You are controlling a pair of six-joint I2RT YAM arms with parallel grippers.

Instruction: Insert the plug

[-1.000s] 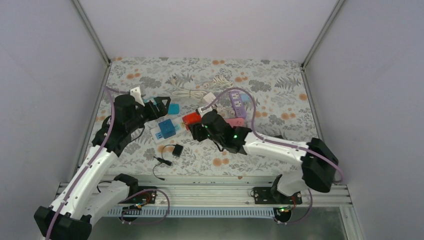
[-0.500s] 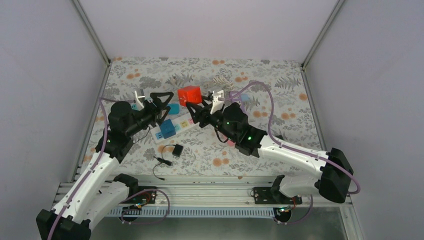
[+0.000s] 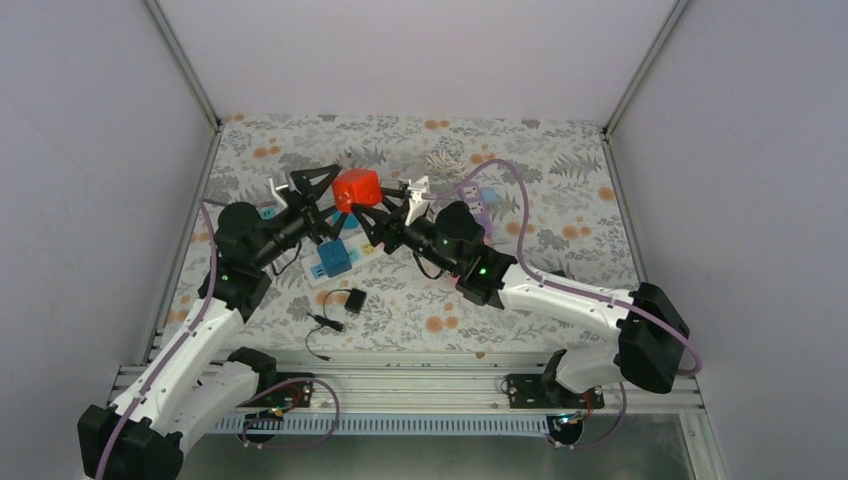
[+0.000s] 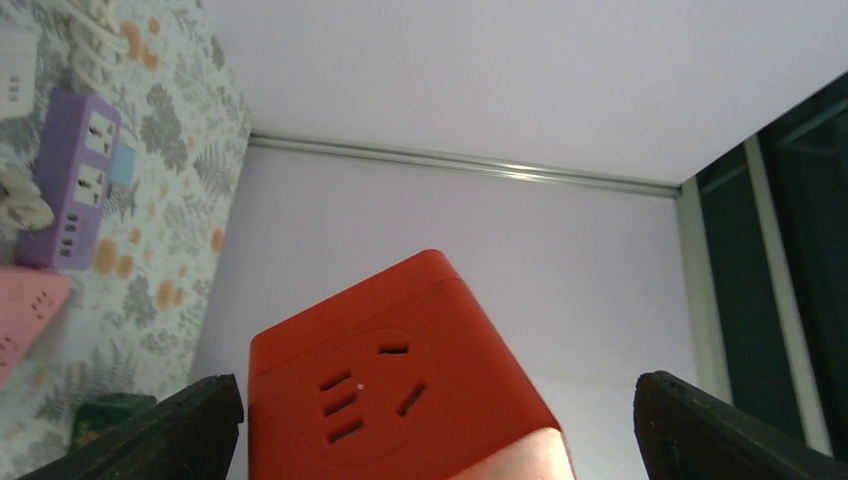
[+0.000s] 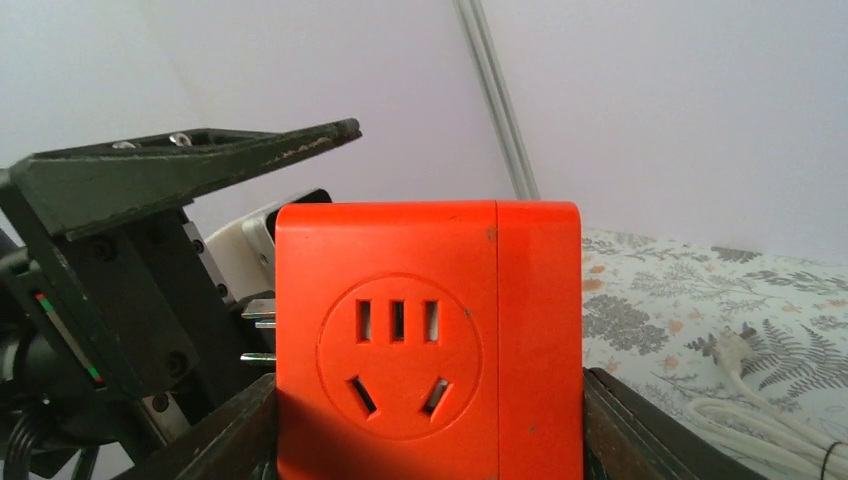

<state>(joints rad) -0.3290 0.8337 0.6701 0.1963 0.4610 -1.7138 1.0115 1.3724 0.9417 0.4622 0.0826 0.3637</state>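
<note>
A red cube socket (image 3: pixel 356 188) with metal prongs (image 5: pixel 258 310) on one side is held in the air above the mat. My right gripper (image 3: pixel 378 203) is shut on it, its fingers (image 5: pixel 640 430) pressing the cube's (image 5: pixel 430 340) two sides. My left gripper (image 3: pixel 322 203) is open, right beside the cube on its left. In the left wrist view the cube (image 4: pixel 400 380) fills the space ahead of the wide-apart fingers (image 4: pixel 170 430), which are apart from it. One left finger (image 5: pixel 190 170) shows behind the cube in the right wrist view.
A white power strip with a blue cube (image 3: pixel 335 258) lies on the floral mat below the grippers. A purple strip (image 4: pixel 75 180) and a pink one (image 4: pixel 25 310) lie further right. A black adapter with its lead (image 3: pixel 352 300) lies near the front, a coiled white cable (image 3: pixel 440 158) at the back.
My right gripper lifted the red cube off the mat and carried it left towards the left gripper. The left gripper rose and turned to face the cube, staying open.
</note>
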